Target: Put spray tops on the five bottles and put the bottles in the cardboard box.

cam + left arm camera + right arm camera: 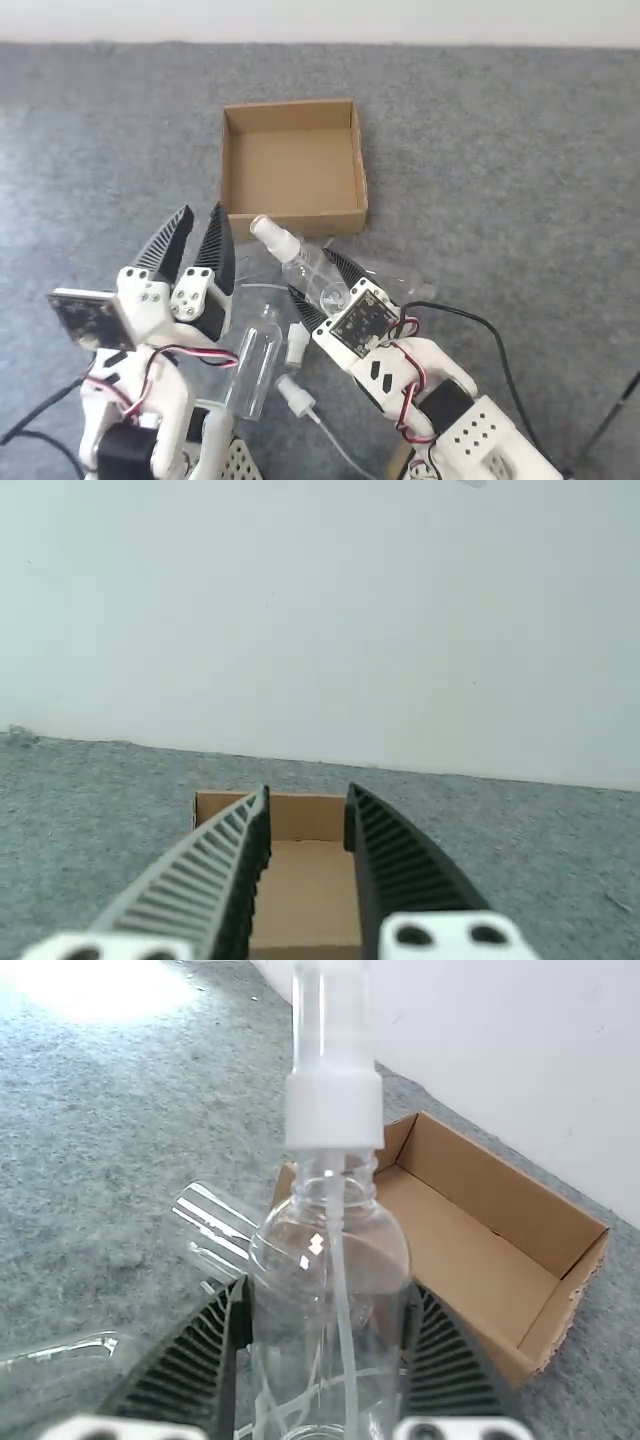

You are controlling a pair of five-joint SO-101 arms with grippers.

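Note:
My right gripper [318, 278] [325, 1300] is shut on a clear bottle [310, 270] [330, 1260] that carries a white spray top [272, 233] [334, 1090]. The top points toward the front wall of the cardboard box [292, 222] [505, 1195]. My left gripper [205, 212] [307, 796] stands open and holds nothing, just left of the box's front corner, aimed at the box [305, 818]. A topless bottle [254, 362] lies between the arms, with two loose spray tops [297, 342] [296, 396] beside it. Two more clear bottles [208, 1222] [50, 1365] lie under the held one.
Grey carpet covers the table. Red and black cables [470, 318] run by the right arm's base. A thin dark cable [612, 418] slants in at the lower right. Open carpet lies left, right and behind the box.

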